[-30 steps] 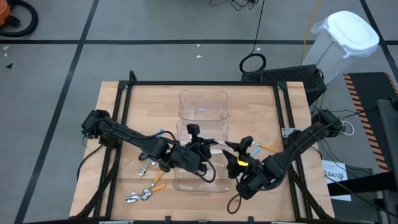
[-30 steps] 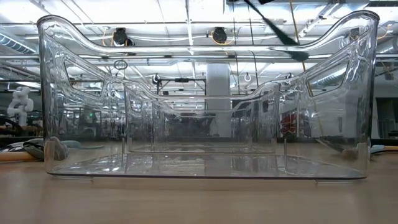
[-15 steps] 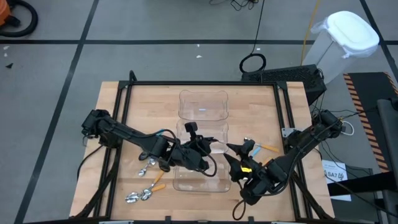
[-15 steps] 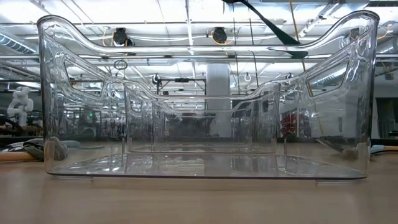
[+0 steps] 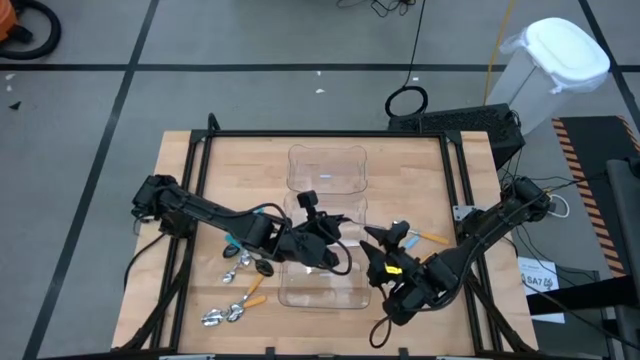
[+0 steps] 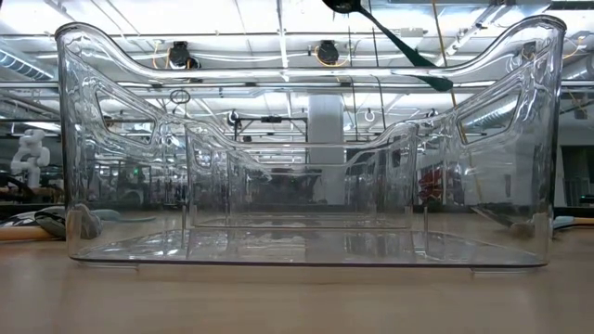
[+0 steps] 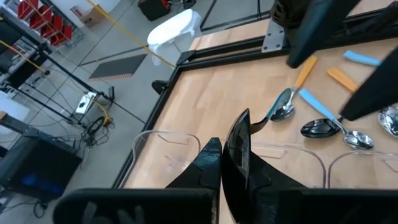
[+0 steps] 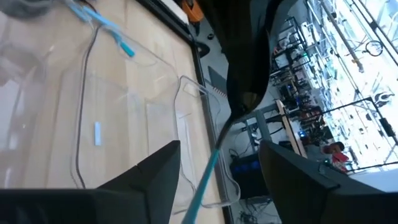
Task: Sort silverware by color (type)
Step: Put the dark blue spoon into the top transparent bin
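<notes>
Light-blue and orange handles mark the spoons (image 5: 232, 300) scattered on the wooden table (image 5: 410, 170) left of the clear plastic bins (image 5: 325, 180). The left gripper (image 5: 318, 252), held over the nearest bin, is clamped shut with a dark-bowled, blue-handled spoon between its fingers. The right gripper (image 5: 372, 245), jaws spread wide, is seen beside the dark-bowled, blue-handled spoon (image 8: 233, 109) above the bin.
</notes>
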{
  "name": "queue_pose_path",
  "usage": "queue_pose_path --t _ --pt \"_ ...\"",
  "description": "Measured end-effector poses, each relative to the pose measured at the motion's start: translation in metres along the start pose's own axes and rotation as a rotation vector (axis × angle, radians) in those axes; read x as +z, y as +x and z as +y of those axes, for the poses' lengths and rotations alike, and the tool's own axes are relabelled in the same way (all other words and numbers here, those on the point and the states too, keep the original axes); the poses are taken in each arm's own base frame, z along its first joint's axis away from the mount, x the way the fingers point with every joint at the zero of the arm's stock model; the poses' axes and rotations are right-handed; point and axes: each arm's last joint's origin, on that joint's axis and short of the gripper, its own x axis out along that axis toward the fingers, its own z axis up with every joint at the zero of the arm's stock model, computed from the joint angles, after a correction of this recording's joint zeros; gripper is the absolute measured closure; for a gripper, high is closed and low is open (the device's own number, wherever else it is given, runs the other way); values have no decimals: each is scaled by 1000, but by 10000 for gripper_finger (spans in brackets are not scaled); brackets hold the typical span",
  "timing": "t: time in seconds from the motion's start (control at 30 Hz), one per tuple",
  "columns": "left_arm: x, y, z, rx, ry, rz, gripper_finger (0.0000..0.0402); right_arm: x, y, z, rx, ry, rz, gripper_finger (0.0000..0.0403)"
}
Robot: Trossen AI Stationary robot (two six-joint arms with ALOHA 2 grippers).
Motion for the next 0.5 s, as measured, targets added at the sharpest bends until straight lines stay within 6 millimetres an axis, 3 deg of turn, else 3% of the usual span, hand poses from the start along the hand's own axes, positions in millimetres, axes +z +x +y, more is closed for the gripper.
queue_pose_path --t 0.5 --pt "1 -2 -2 -6 43 -12 387 -21 2 -5 43 20 132 235"
